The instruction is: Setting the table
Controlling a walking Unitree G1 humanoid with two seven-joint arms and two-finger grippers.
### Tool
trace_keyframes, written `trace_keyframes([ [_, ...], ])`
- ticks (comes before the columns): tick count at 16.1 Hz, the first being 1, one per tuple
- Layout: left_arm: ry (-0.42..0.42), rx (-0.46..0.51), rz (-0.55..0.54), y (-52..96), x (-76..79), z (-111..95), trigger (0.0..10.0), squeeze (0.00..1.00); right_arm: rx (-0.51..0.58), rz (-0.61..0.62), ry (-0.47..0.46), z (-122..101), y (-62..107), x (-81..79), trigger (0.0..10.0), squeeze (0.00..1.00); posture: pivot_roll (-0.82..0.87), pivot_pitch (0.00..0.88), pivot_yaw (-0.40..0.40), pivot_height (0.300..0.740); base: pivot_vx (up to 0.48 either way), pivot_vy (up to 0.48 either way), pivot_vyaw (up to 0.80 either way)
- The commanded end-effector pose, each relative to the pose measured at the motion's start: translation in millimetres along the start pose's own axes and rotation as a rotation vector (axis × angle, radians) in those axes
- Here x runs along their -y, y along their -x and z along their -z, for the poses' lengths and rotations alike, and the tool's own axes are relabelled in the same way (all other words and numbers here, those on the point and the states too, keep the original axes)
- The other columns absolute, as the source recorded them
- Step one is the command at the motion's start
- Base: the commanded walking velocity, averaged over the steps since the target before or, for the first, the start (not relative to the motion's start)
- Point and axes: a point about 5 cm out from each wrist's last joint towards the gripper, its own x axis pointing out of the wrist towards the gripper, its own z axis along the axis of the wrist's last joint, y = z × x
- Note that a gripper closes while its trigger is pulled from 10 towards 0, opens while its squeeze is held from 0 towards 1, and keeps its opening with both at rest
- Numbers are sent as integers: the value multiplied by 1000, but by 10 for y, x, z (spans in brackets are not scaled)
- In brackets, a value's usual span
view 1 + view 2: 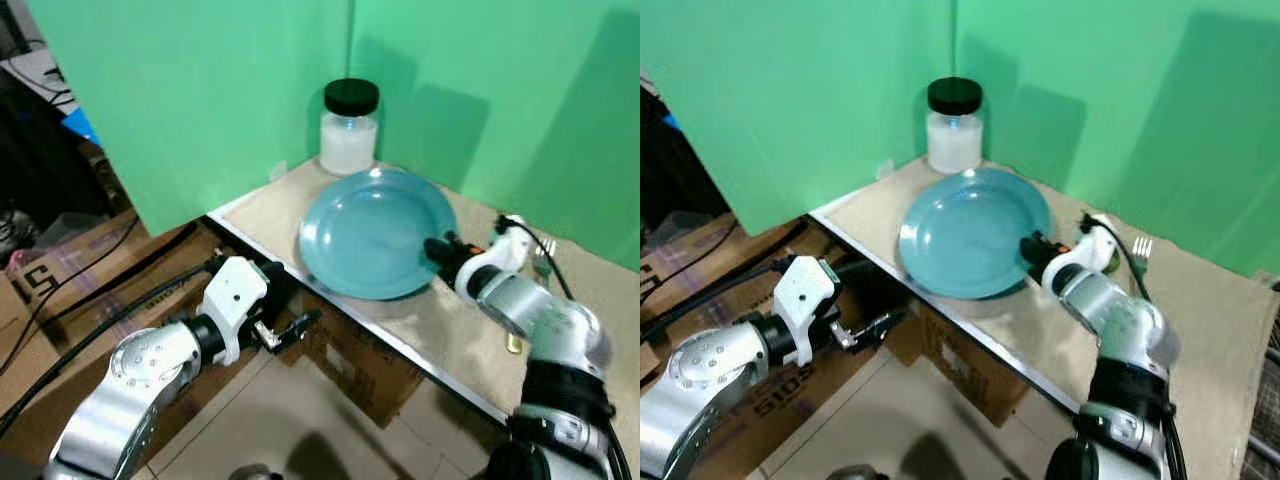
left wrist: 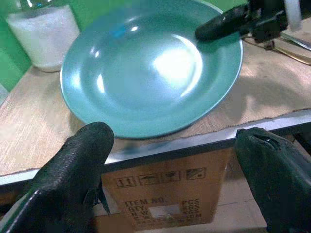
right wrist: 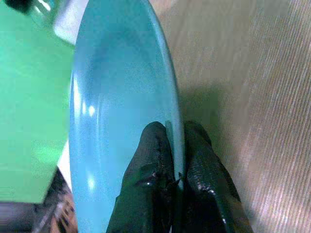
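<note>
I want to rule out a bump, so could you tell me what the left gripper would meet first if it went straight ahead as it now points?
Probably the blue plate: the open left gripper sits higher than the metal table edge, facing the plate, though depth is unclear.

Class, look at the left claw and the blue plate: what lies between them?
In the left wrist view, the table's metal front edge and a strip of the beige mat lie between the open left claw and the blue plate.
</note>
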Motion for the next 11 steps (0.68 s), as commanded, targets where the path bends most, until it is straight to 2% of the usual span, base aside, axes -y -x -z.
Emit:
trace_keyframes([
  [1, -7, 19, -12, -14, -17, -42, 10000, 0, 76, -75, 4, -125, 119, -138, 0, 0, 104, 0, 26, 740, 0, 0, 0],
  [2, -3, 33, -19, -16, -21, -67, 10000, 0, 95, -104, 9, -133, 172, -192, 0, 0, 100, 0, 29, 740, 0, 0, 0],
  [3, 4, 61, -40, -19, -32, -116, 10000, 0, 139, -152, 57, -141, 280, -297, 0, 0, 94, 0, 33, 740, 0, 0, 0],
  [4, 7, 86, -71, -20, -48, -156, 10000, 0, 169, -195, 140, -130, 381, -410, 0, 0, 89, 0, 37, 740, 0, 0, 0],
  [5, 8, 110, -121, -34, -76, -196, 10000, 0, 243, -248, 273, -147, 518, -576, 0, 0, 85, 0, 41, 740, 0, 0, 0],
  [6, 9, 126, -158, -47, -95, -223, 10000, 0, 306, -291, 361, -158, 627, -704, 0, 0, 80, 0, 43, 740, 0, 0, 0],
  [7, 6, 147, -188, -69, -99, -258, 10000, 0, 384, -300, 372, -198, 711, -774, 0, 0, 80, 0, 45, 740, 0, 0, 0],
  [8, 9, 176, -222, -90, -85, -315, 10000, 0, 447, -291, 431, -209, 780, -825, 10000, 0, 75, 0, 49, 740, 0, 0, 0],
  [9, 23, 199, -252, -92, -74, -356, 10000, 0, 483, -293, 545, -178, 826, -871, 10000, 0, 71, 0, 56, 740, 0, 0, 0],
  [10, 35, 225, -289, -86, -51, -401, 10000, 0, 522, -289, 705, -92, 871, -917, 10000, 0, 67, 0, 60, 740, 0, 0, 0],
  [11, 35, 233, -317, -83, -34, -408, 10000, 0, 550, -251, 777, -31, 875, -912, 10000, 0, 67, 0, 60, 740, 0, 0, 0],
])
